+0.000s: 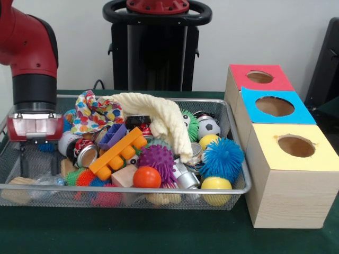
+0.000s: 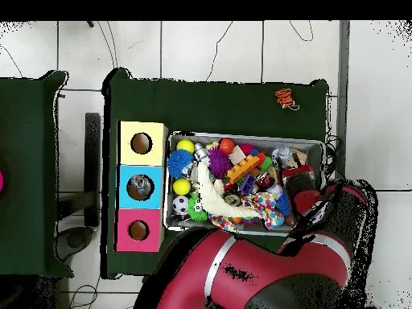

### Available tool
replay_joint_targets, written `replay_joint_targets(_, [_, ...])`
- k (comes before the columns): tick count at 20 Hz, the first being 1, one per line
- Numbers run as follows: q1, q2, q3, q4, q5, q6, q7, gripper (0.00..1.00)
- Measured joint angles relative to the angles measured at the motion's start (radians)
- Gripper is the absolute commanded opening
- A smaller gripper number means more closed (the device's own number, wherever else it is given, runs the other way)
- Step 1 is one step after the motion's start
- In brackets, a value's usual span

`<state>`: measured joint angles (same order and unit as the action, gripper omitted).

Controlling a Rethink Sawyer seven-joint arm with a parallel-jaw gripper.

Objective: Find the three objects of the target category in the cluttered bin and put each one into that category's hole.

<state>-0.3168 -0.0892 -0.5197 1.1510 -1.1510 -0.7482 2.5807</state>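
Observation:
The wire mesh bin (image 1: 127,189) sits on the green table, full of mixed toys; it also shows in the overhead view (image 2: 241,135). The hole with the blue surround (image 1: 274,106) is in the middle of three wooden boxes right of the bin. In the overhead view the blue hole (image 2: 140,187) shows something greyish inside. My gripper (image 1: 38,168) is lowered into the bin's left end, its two black fingers apart with nothing held between them. In the overhead view the gripper (image 2: 299,174) is at the bin's right end.
The bin holds a cream cloth (image 1: 159,114), a spotted cloth (image 1: 95,112), an orange brick (image 1: 119,153), a purple spiky ball (image 1: 157,159), a blue spiky ball (image 1: 222,157), yellow balls (image 1: 216,184), an orange ball (image 1: 146,177), a football (image 1: 208,127) and cans (image 1: 87,154). The red-surround hole (image 1: 259,77) and the yellow-surround hole (image 1: 296,146) flank the blue one.

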Motion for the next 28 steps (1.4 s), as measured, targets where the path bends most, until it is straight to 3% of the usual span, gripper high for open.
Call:
replay_joint_targets(22, [-0.004,0.038,0.002,-0.032,0.049,-0.007,0.000,1.00])
replay_joint_targets(28, [0.017,0.075,-0.010,-0.091,-0.006,0.046,0.020,1.00])
